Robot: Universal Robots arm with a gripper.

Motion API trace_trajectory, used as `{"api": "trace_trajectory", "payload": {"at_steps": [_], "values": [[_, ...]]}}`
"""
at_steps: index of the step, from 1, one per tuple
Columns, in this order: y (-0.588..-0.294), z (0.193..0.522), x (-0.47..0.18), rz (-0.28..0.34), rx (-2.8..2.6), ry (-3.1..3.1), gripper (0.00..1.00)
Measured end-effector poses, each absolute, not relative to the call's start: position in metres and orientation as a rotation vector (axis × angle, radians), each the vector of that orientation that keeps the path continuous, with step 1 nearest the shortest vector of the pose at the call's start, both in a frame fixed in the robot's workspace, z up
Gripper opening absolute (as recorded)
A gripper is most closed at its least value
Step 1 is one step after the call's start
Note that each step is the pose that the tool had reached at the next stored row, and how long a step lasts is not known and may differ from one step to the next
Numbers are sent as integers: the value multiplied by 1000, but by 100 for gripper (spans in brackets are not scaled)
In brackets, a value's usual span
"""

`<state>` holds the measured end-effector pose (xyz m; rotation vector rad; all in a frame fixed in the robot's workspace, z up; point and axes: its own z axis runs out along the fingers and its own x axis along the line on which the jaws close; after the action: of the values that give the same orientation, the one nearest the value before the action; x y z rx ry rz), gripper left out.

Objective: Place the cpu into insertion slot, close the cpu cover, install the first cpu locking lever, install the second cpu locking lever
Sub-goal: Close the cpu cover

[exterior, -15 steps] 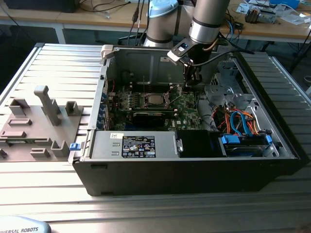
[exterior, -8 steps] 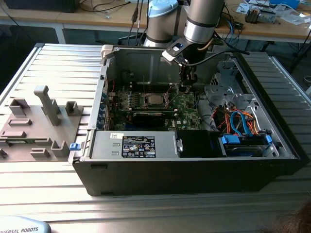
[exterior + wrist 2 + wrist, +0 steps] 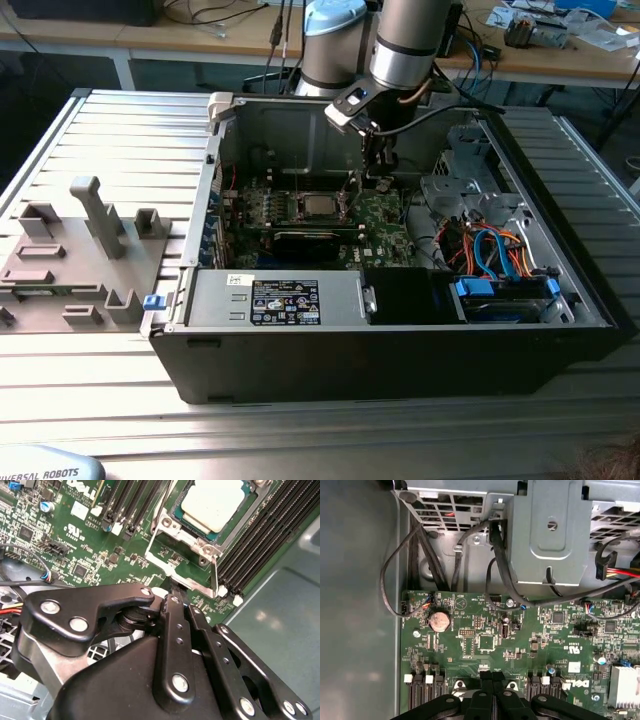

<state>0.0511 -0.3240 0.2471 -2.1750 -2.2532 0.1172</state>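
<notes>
The cpu [image 3: 214, 502], a square chip with a pale metal top, lies in the insertion slot [image 3: 300, 212] on the green motherboard [image 3: 75, 545]. In the exterior view the cpu [image 3: 318, 207] is seen inside the open computer case. The cpu cover [image 3: 170, 524], a silver frame, stands open beside the chip. A thin wire lever [image 3: 215, 575] stands up at the socket's corner. My gripper [image 3: 177, 600] hovers low over the board just beside that corner, its black fingers pressed together. Nothing shows between the fingers. In the exterior view the gripper [image 3: 378, 183] is to the right of the socket.
A grey drive cage [image 3: 550, 530] with black cables [image 3: 420, 555] rises beyond the board's edge. Long black memory slots [image 3: 260, 545] run beside the socket. A coin battery [image 3: 439, 621] sits on the board. The power supply [image 3: 280, 300] and case walls hem the board in.
</notes>
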Motion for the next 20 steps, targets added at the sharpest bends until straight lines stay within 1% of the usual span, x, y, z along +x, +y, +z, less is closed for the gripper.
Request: {"api": "trace_trajectory", "payload": {"at_steps": [20], "values": [[-324, 247, 36, 117, -2175, -2253, 11]]}}
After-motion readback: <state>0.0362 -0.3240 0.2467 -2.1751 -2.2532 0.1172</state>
